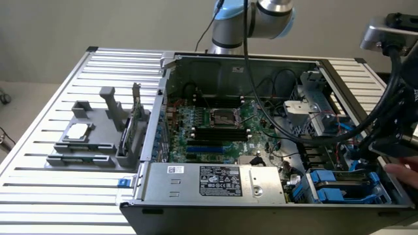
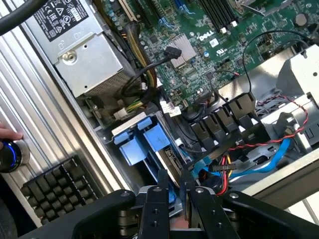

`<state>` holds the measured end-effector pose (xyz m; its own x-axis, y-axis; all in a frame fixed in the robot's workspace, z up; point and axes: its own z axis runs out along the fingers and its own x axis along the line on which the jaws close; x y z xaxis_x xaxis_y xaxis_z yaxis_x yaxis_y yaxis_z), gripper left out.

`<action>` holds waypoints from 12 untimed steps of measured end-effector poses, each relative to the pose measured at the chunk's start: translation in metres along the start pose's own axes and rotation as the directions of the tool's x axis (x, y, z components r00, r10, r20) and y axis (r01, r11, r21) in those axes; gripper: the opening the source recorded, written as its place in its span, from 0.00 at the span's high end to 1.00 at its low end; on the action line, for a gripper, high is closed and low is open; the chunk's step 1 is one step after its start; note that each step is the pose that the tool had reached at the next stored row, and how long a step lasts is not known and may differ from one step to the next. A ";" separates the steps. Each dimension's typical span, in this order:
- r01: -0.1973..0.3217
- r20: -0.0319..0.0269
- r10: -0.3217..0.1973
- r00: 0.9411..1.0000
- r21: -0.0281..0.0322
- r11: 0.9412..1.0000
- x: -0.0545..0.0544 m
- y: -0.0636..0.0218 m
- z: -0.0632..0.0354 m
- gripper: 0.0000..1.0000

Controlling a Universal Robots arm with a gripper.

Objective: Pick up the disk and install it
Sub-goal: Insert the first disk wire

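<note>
The disk (image 2: 168,162) stands on edge low in the open computer case, its blue plastic carrier showing around a thin metal side. My gripper (image 2: 174,180) is over it, with its two black fingers (image 2: 163,191) close together on either side of the blue carrier edge, still partly open. Just ahead of the fingers stick out the blue tabs (image 2: 144,142) of the drive bay. In the exterior view the gripper (image 1: 373,154) hangs at the case's right end, just above the blue drive bay (image 1: 343,185).
The motherboard (image 1: 216,129), power supply box (image 1: 212,182) and loose red, black and blue cables (image 2: 259,149) crowd the case. A grey fixture with a small silver chip (image 1: 78,131) sits on the slatted table. A person's hand (image 1: 406,169) is near the gripper; another (image 2: 7,132) rests by a blue-lit knob.
</note>
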<state>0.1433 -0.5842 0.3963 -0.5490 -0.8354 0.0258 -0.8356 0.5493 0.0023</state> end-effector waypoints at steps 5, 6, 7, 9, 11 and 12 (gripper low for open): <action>-0.059 0.000 0.059 0.998 -0.002 0.998 0.000 0.0000 0.0018 0.75; -0.070 0.000 0.070 0.998 -0.003 0.998 0.000 0.0000 0.0024 0.75; -0.081 0.000 0.081 0.997 -0.003 0.997 0.000 0.0000 0.0029 0.75; -0.101 -0.001 0.101 0.995 -0.004 0.995 -0.001 0.0000 0.0040 0.75; -0.121 -0.001 0.121 0.993 -0.005 0.993 -0.001 0.0000 0.0053 0.75; -0.131 -0.002 0.131 0.991 -0.006 0.991 -0.001 0.0000 0.0060 0.75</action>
<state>0.1436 -0.5835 0.3902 -0.6537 -0.7563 0.0274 -0.7565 0.6540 0.0044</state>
